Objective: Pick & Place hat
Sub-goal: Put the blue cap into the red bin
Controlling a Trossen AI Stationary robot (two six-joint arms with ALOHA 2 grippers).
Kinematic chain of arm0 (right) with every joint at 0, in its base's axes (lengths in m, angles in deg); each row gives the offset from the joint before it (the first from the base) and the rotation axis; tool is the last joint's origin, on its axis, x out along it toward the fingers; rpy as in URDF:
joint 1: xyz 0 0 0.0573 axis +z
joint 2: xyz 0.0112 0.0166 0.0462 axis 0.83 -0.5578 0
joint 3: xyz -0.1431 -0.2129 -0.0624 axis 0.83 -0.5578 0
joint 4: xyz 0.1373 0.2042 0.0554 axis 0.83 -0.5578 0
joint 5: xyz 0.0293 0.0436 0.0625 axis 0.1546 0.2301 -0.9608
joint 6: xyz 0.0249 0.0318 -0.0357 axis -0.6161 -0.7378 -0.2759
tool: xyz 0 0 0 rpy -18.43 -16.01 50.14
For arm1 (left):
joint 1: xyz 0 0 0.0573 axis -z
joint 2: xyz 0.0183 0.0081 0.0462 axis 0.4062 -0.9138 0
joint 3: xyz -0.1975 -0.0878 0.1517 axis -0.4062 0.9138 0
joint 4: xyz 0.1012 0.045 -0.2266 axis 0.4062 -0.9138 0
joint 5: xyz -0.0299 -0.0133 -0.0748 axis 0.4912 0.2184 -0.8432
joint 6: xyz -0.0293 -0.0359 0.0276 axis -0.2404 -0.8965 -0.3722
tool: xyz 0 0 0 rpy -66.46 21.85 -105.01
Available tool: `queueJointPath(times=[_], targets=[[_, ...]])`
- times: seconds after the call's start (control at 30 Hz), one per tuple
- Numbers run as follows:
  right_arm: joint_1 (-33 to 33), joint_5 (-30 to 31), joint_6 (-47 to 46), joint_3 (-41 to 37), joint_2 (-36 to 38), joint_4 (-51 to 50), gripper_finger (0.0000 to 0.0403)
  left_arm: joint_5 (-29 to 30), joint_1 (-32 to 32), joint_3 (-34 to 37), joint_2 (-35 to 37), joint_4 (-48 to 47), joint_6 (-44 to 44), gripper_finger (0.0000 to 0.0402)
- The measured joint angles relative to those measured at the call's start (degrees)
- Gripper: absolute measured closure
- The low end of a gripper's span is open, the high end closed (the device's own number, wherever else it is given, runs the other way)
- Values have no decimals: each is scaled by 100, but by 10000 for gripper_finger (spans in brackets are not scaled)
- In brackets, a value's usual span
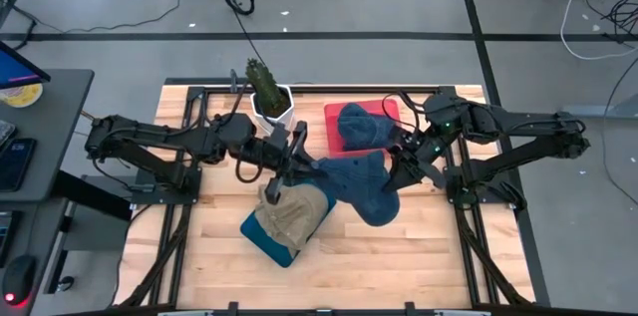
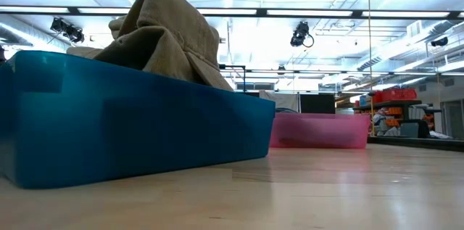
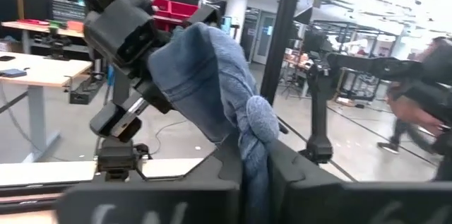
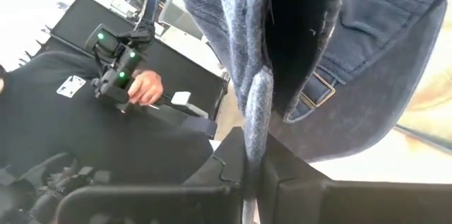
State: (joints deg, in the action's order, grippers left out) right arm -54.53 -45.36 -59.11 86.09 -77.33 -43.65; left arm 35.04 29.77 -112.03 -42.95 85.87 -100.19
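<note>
The blue hat (image 1: 361, 184) is suspended above the middle of the wooden counter (image 1: 419, 256), stretched between both arms. The left gripper (image 1: 302, 164) is clenched on the hat's left edge; the left wrist view shows blue fabric (image 3: 244, 132) pinched between its fingers. The right gripper (image 1: 397, 168) is clenched on the hat's right edge; the right wrist view shows the cloth (image 4: 256, 111) clamped between its fingers, with a strap buckle (image 4: 316, 90) visible beside the fold.

A blue bin (image 1: 261, 238) sits on the counter toward the front left, holding a tan hat (image 1: 295, 213) piled above its rim. A red bin (image 1: 334, 117) stands at the back centre, holding a second blue hat (image 1: 364, 127). A potted plant (image 1: 267, 87) in a white pot stands just left of the red bin.

A person's hand (image 4: 145, 86) appears in the right wrist view, beyond the counter.
</note>
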Motion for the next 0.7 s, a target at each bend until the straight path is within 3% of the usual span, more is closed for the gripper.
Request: queueJointPath(times=[0.17, 0.5, 0.7], targets=[[0, -45, -472, 0, 0, 1, 355, -225, 0, 0, 0, -3, -4, 392], [-93, -855, -901, 0, 153, -237, 195, -231, 61, 1, 1, -51, -490, 396], [-212, -387, -469, 0, 601, -1470, 156, -204, 209, 2, 4, -369, -765, 396]])
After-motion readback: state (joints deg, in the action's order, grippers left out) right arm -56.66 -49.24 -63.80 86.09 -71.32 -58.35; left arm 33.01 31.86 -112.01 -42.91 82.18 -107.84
